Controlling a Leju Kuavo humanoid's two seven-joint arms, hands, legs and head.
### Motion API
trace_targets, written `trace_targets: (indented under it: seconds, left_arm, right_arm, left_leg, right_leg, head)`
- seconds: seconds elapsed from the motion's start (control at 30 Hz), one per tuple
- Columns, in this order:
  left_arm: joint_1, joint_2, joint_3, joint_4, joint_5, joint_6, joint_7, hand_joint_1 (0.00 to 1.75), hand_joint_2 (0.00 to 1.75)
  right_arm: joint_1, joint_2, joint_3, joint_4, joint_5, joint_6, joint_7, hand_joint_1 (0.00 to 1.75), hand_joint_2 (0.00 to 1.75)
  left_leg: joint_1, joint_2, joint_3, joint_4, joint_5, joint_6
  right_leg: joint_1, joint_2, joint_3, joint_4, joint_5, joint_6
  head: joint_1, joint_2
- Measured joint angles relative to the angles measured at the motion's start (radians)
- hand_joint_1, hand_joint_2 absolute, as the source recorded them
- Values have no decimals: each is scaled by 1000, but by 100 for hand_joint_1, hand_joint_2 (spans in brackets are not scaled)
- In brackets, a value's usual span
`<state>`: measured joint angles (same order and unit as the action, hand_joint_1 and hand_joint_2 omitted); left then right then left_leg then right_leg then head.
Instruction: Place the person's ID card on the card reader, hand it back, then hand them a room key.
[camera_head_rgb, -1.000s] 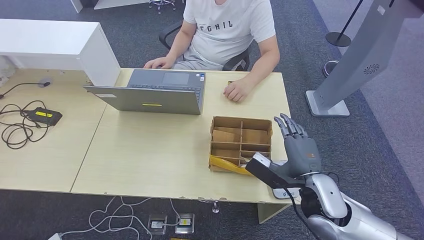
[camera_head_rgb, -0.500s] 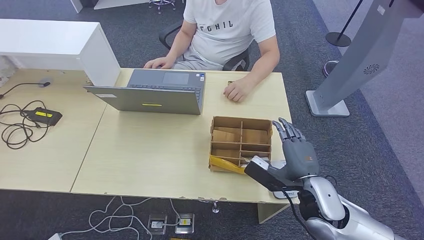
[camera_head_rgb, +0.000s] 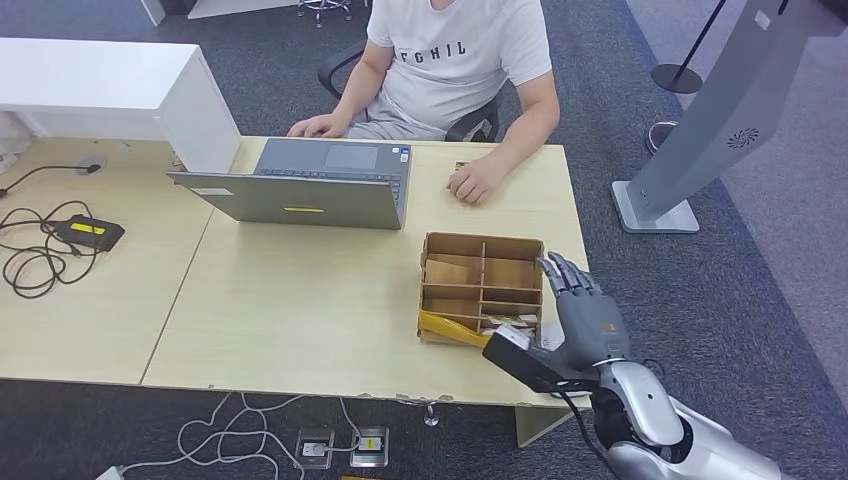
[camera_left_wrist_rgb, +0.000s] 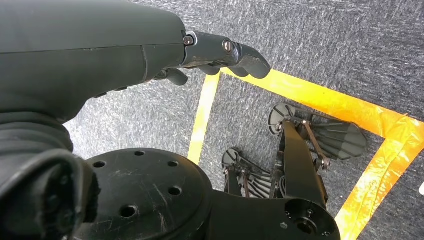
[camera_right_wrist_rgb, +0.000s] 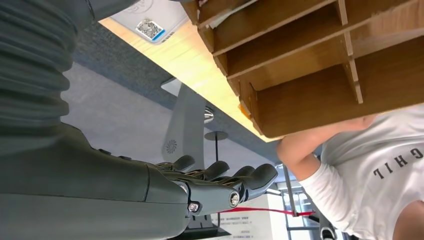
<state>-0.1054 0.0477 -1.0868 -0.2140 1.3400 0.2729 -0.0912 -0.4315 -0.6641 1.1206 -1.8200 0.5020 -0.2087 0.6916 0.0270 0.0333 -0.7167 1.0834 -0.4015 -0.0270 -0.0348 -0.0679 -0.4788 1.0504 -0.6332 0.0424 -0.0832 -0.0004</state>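
White card reader (camera_right_wrist_rgb: 150, 20), flat on desk beside divided box (camera_head_rgb: 483, 283)

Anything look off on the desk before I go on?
One thing: the cardboard divider box has a yellow piece lying askew across its near left corner, past the wall. The right hand hovers by the box's right side, holding nothing. The laptop looks in order.

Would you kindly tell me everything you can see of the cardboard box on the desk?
The box is a shallow, open-topped tray of brown cardboard, split by thin cardboard dividers into two columns of compartments. It lies flat on the desk near the front right corner, in front of the person. A yellow strip lies along its near edge, and flat cards seem to rest in some near compartments. The right hand, fingers spread and holding nothing, hovers at its right side; contact cannot be told.
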Motion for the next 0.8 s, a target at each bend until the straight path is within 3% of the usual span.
trace_targets:
  seconds: [0.8]
  left_arm:
    - [-1, 1, 0, 0, -17, -15, 0, 0, 0]
  right_arm:
    - [1, 31, 27, 50, 42, 2, -33, 0, 175]
  left_leg:
    - [0, 0, 0, 0, 0, 0]
  right_leg:
    - [0, 0, 0, 0, 0, 0]
  head:
    - [0, 0]
